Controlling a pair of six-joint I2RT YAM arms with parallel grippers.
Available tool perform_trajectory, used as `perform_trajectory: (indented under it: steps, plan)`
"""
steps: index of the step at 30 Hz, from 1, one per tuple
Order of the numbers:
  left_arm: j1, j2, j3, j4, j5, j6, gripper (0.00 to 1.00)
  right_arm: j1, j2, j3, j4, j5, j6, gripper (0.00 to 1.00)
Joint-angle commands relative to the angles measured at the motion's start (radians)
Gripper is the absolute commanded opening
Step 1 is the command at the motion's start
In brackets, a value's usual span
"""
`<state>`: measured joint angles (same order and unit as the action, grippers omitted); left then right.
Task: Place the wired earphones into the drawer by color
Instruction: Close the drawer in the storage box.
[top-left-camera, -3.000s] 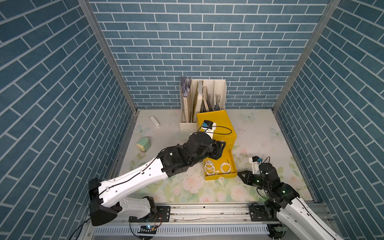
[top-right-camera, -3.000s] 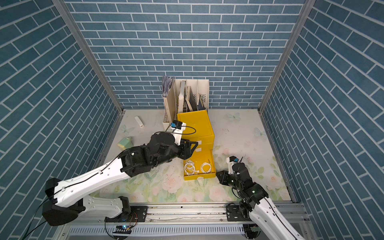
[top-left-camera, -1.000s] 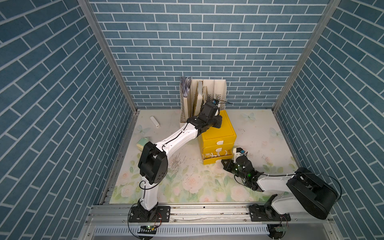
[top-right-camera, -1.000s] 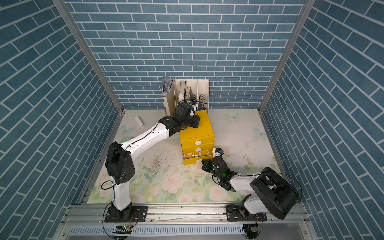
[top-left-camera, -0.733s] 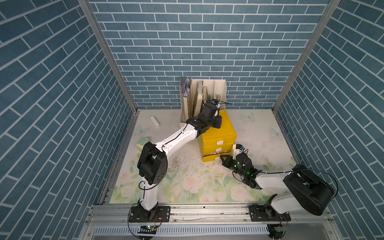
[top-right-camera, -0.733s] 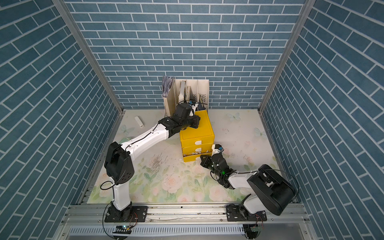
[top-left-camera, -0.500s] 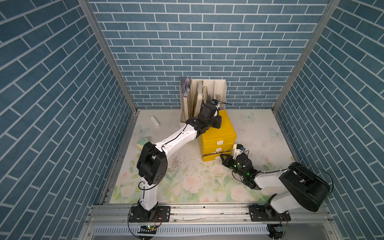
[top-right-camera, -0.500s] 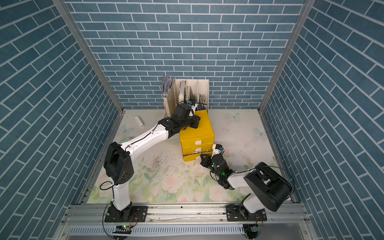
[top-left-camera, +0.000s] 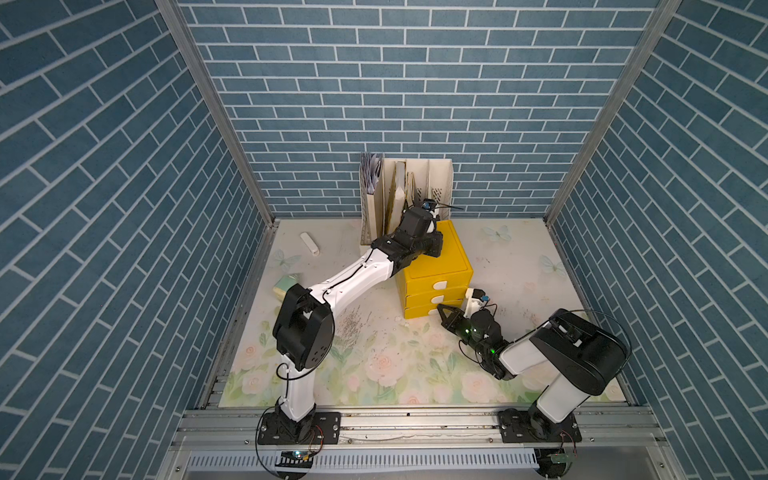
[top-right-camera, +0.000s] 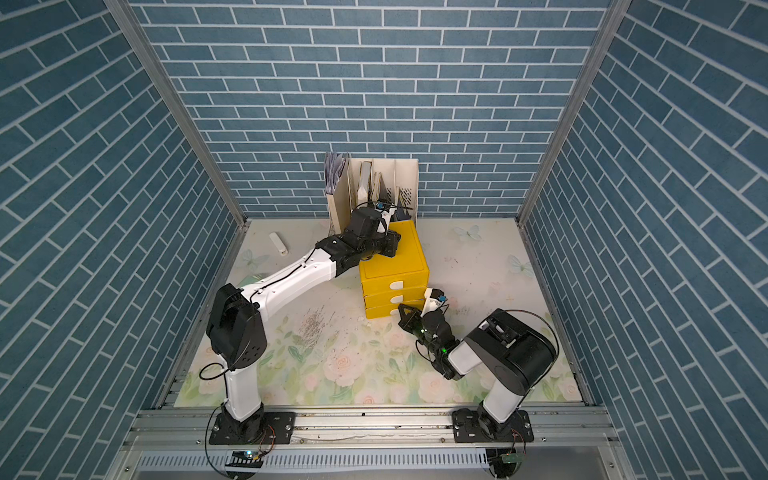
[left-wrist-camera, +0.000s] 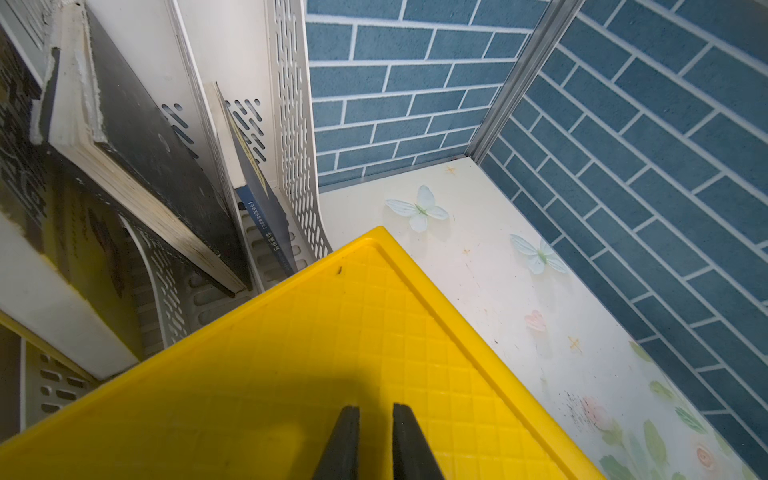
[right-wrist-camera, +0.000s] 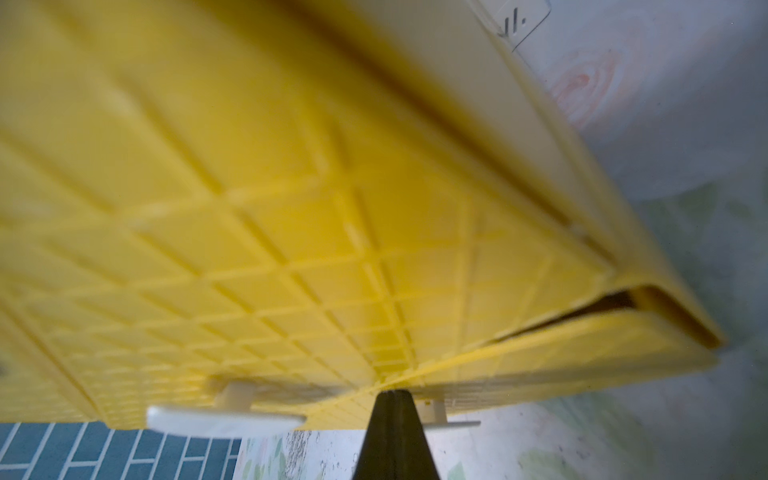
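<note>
Pushing the bottom drawer (top-left-camera: 415, 312) shut with the pinched-closed right gripper (top-left-camera: 443, 311), left gripper (left-wrist-camera: 376, 411) narrowly parted, empty, bracing the yellow cabinet (top-left-camera: 451, 253) top; no earphones visible, likely stowed; next: finish push, back off.

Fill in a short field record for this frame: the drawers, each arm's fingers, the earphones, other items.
drawer chest: yellow, three drawers, in front of the file rack
drawers: upper two shut; bottom drawer nearly shut, thin gap at one corner in the right wrist view
left fingers: narrowly apart, empty, over the chest's top
right fingers: shut, tip at the bottom drawer's front
earphones: none in sight
other items: white stick and green block on the table
</note>
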<state>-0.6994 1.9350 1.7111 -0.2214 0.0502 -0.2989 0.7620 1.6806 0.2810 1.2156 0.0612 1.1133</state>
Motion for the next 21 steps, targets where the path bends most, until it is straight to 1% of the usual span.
perform_trajectory:
  steps: [1,5,9,10,11,13,15,17,19,21]
  plan:
    - [-0.009,0.057,-0.069,-0.202,0.054,-0.002,0.2,0.017,0.036,-0.002,0.055,0.011,0.034,0.0]
    - [-0.009,0.03,-0.097,-0.171,0.062,-0.007,0.22,0.027,0.029,-0.016,0.062,0.023,0.043,0.0]
    - [-0.009,-0.041,-0.106,-0.124,0.087,-0.041,0.29,0.034,-0.015,-0.05,0.064,0.025,0.042,0.0]
    - [-0.009,-0.065,-0.101,-0.113,0.095,-0.053,0.33,0.034,-0.046,-0.063,0.056,0.019,0.035,0.0]
    - [-0.009,-0.089,-0.096,-0.105,0.098,-0.068,0.39,0.034,-0.082,-0.07,0.031,0.009,0.021,0.0]
    - [-0.009,-0.142,-0.079,-0.096,0.1,-0.09,0.6,0.033,-0.217,-0.064,-0.129,-0.02,-0.039,0.0]
    - [-0.009,-0.192,-0.063,-0.095,0.101,-0.104,0.73,0.037,-0.378,-0.04,-0.352,-0.044,-0.122,0.11]
    - [-0.009,-0.247,-0.052,-0.102,0.09,-0.108,0.8,0.036,-0.555,-0.007,-0.603,-0.052,-0.206,0.22]
    - [-0.009,-0.308,-0.052,-0.111,0.066,-0.113,0.84,0.037,-0.746,0.063,-0.906,-0.031,-0.31,0.45]
    - [-0.009,-0.383,-0.075,-0.111,0.035,-0.115,0.88,0.036,-0.888,0.146,-1.157,0.04,-0.392,0.63]
